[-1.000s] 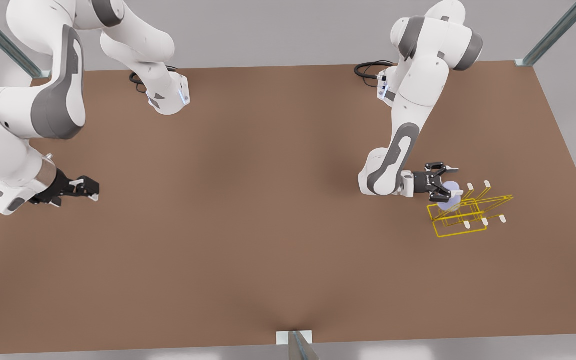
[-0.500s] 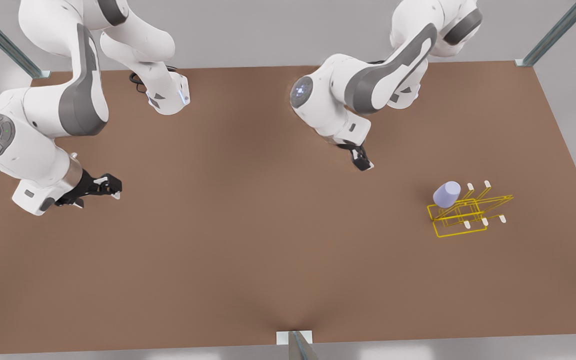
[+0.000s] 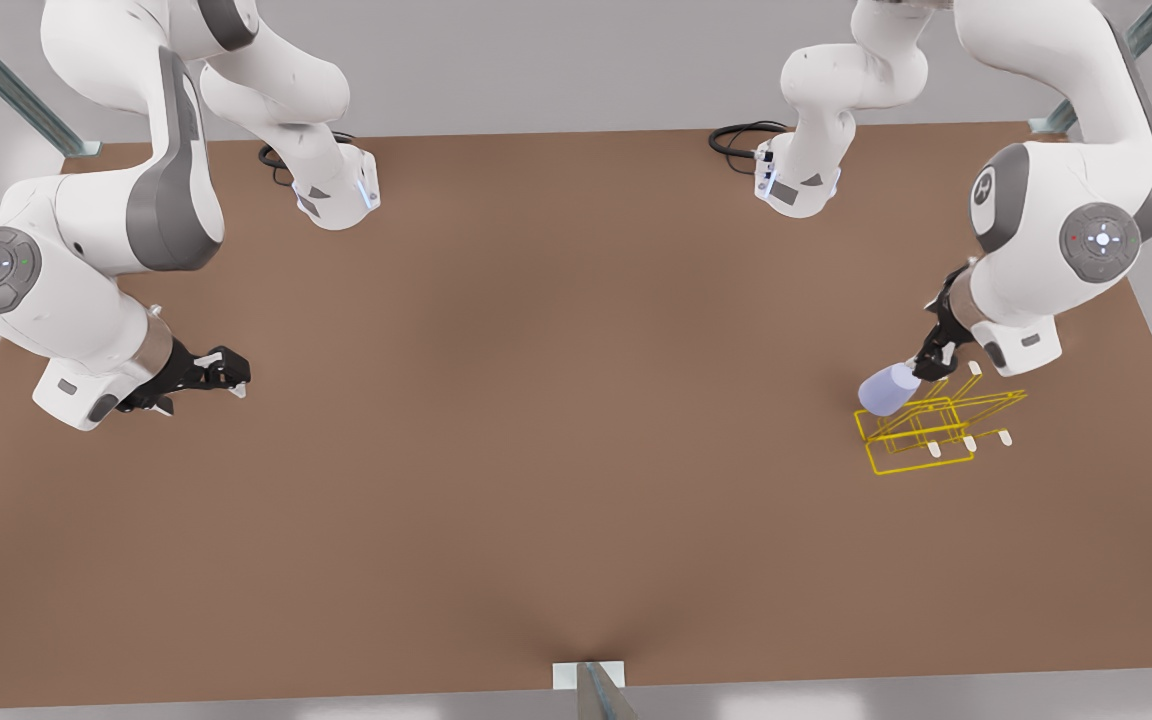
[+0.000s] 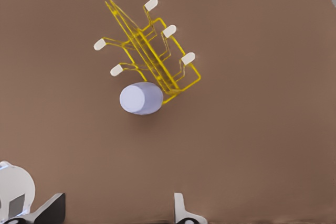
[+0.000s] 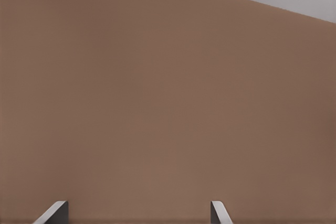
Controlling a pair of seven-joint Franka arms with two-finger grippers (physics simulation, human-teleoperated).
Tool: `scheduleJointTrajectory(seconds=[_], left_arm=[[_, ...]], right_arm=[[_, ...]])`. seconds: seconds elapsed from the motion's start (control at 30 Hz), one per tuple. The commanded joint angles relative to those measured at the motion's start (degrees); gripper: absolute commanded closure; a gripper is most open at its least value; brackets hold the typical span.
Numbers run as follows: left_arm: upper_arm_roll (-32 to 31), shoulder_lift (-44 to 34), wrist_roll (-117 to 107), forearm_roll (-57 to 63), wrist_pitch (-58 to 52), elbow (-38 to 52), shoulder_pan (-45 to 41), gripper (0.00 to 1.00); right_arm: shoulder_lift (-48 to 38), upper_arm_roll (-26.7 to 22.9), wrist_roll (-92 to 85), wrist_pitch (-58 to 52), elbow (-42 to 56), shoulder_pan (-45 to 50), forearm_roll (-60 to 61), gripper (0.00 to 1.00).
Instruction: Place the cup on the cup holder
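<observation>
Left gripper (image 3: 936, 352) hovers open just above the cup (image 3: 884, 389), which rests tilted on the cup holder (image 3: 926, 430); your right gripper (image 3: 221, 368) waits open over the desk (image 3: 536, 400).

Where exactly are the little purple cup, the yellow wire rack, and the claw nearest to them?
cup (image 4: 139, 98): left wrist view, on its flat closed end.
cup holder (image 3: 921, 467): front view, on the base's near wire edge.
left claw (image 3: 936, 356): front view, at its fingertips, just above the cup.
</observation>
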Motion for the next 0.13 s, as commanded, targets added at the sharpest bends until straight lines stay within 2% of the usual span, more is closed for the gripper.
scheduleJointTrajectory(seconds=[0.0, 0.1], left_arm=[[-0.1, 5.2, 62.0, -0.8, -2.6, 5.8, -4.2, 0.0], [-0.4, 7.0, 62.0, -1.3, -3.7, 8.6, -4.3, 0.0]], right_arm=[[0.0, 0.0, 0.1, 0.0, 0.0, 0.0, 0.0, 0.0], [0.0, 0.0, 0.1, 0.0, 0.0, 0.0, 0.0, 0.0]])
